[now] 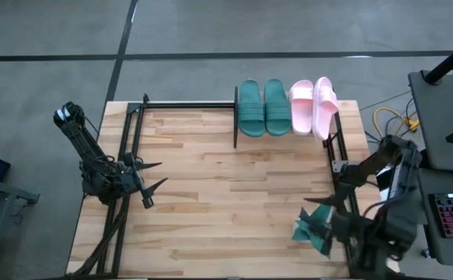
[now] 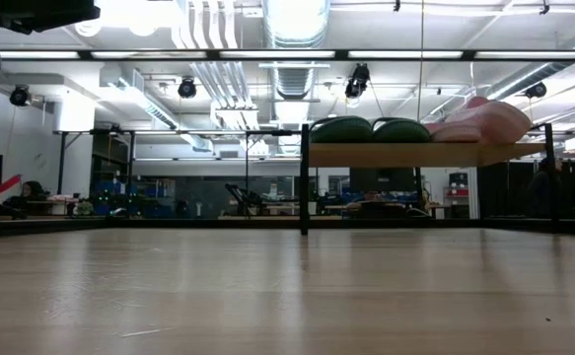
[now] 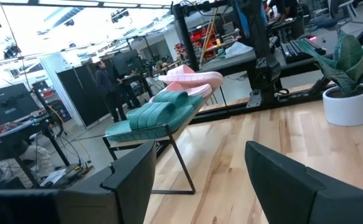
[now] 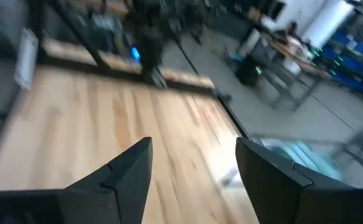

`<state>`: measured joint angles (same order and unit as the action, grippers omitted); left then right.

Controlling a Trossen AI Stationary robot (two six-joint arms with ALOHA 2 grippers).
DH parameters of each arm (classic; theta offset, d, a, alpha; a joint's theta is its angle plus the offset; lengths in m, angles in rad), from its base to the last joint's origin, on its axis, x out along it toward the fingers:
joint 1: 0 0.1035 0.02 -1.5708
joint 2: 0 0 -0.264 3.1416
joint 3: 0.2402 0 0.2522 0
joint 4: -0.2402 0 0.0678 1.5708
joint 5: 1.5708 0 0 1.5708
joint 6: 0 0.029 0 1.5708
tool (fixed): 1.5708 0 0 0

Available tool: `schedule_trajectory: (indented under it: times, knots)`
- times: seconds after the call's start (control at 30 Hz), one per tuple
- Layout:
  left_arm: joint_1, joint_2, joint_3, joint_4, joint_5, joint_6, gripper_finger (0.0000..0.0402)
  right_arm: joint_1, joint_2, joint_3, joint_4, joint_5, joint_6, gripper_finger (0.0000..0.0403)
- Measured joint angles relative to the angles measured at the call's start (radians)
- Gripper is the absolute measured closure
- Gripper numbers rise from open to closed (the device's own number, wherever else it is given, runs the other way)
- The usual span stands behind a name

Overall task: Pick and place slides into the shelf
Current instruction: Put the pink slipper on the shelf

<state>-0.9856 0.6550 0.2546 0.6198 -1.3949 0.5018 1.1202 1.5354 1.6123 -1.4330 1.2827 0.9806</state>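
The shelf (image 1: 235, 117) stands at the table's far edge with its light wood board (image 2: 415, 155) raised on black uprights. Two teal slides (image 1: 263, 107) lie flat side by side on the board. Two pink slides (image 1: 313, 106) lie to their right; the rightmost one is tipped on its side against the other. All show in the left wrist view as teal slides (image 3: 159, 112) and pink slides (image 3: 190, 78). My left gripper (image 3: 200, 180) hangs open at the table's left, pointing level across the table. My right gripper (image 4: 193, 168) is open over the near right corner, with nothing between its fingers.
A teal spiky plant (image 1: 310, 229) in a white pot (image 3: 349, 102) stands at the near right, close under my right arm. Black frame bars run along the left side (image 1: 129, 155) and far edge (image 1: 187, 103). The middle of the tabletop (image 1: 234, 194) is bare wood.
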Motion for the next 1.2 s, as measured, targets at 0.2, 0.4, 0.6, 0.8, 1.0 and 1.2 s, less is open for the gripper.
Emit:
schedule_trajectory:
  times: [0.2,0.4,0.6,0.8,1.0,1.2]
  knots:
    - [0.000,0.013,0.000,0.001,0.000,0.000,0.0171,-0.075,0.073,-0.051,-0.135,-0.230,0.106,0.0182]
    - [0.000,0.014,0.000,0.000,0.000,-0.001,0.0171,-0.207,0.076,-0.114,-0.138,-0.349,0.100,0.0182]
    - [0.000,0.013,0.000,0.001,0.000,-0.001,0.0171,-0.321,0.008,-0.128,-0.138,-0.193,0.117,0.0182]
    - [0.000,0.020,0.000,0.001,0.000,-0.001,0.0171,-0.532,-0.107,-0.134,-0.138,-0.071,-0.039,0.0184]
    - [0.000,0.032,0.000,0.000,0.000,0.000,0.0171,-0.871,-0.240,-0.144,-0.052,-0.091,-0.339,0.0201]
    - [0.000,0.030,0.000,0.001,0.000,-0.001,0.0171,-1.244,-0.326,-0.177,0.281,-0.349,-0.901,0.0211]
